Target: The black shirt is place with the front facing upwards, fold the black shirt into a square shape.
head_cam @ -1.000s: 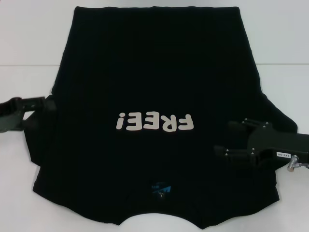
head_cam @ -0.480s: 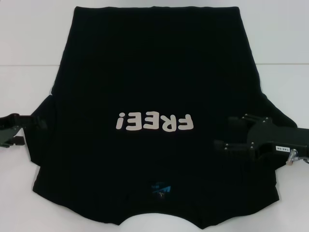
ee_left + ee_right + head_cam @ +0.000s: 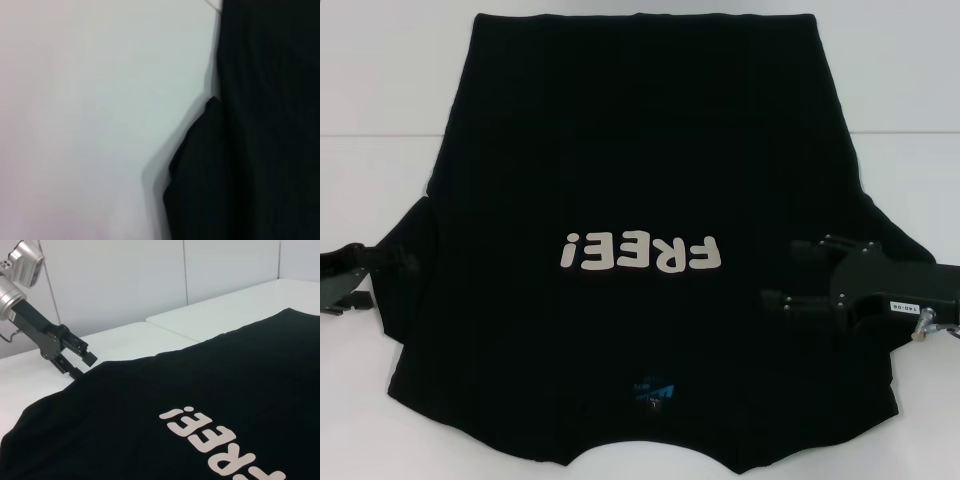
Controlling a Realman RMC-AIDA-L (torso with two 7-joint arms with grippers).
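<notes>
Currently we list: shirt (image 3: 640, 200), face-up, collar at bottom, hem top. Left gripper (image 3: 390, 262) has retreated left, fingers' gap unclear; right gripper (image 3: 785, 275) open, empty.

Right hand (image 3: 788, 272) – matte black, silver screws, white label; left hand (image 3: 392, 261) – black, silver wrist.

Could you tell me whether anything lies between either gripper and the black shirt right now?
Nothing visible does. The left gripper sits open at the black shirt's left sleeve edge, and the right gripper hangs open directly over the right side of the shirt, on the white table.
</notes>
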